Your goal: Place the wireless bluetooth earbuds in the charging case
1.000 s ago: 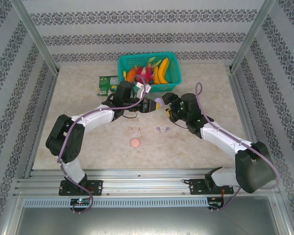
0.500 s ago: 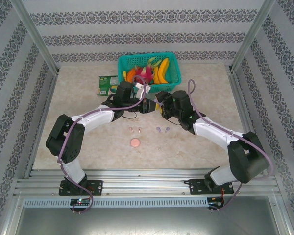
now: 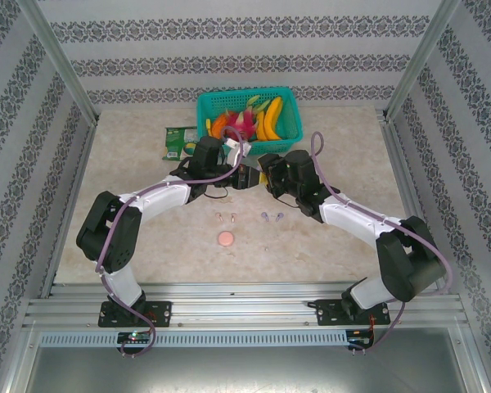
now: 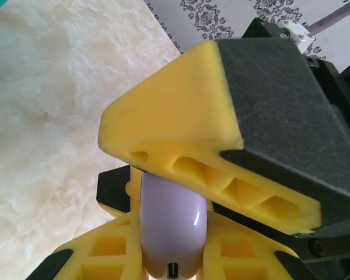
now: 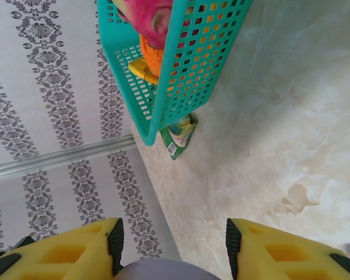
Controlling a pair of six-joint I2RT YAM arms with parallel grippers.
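My left gripper [image 3: 247,176] is shut on the lilac charging case [image 4: 172,221], holding it edge-on above the table. My right gripper [image 3: 267,175] meets it from the right. Its yellow fingers [image 5: 64,254] stand on either side of the case's rounded top [image 5: 163,270], and whether the pads touch is cut off by the frame edge. One right finger [image 4: 181,140] crosses over the case in the left wrist view. On the table lie a pinkish pair of earbuds [image 3: 226,217] and a lilac pair [image 3: 272,216]. A round pink case [image 3: 226,239] lies closed in front of them.
A teal basket [image 3: 288,115] of toy fruit stands at the back, with a green packet [image 3: 178,141] to its left. Patterned walls and metal posts enclose the table. Bare marble surface spreads to the left, right and front of the earbuds.
My right gripper has swung left up to the case held by the left gripper, and its jaws have narrowed around it. The left arm has stayed still.
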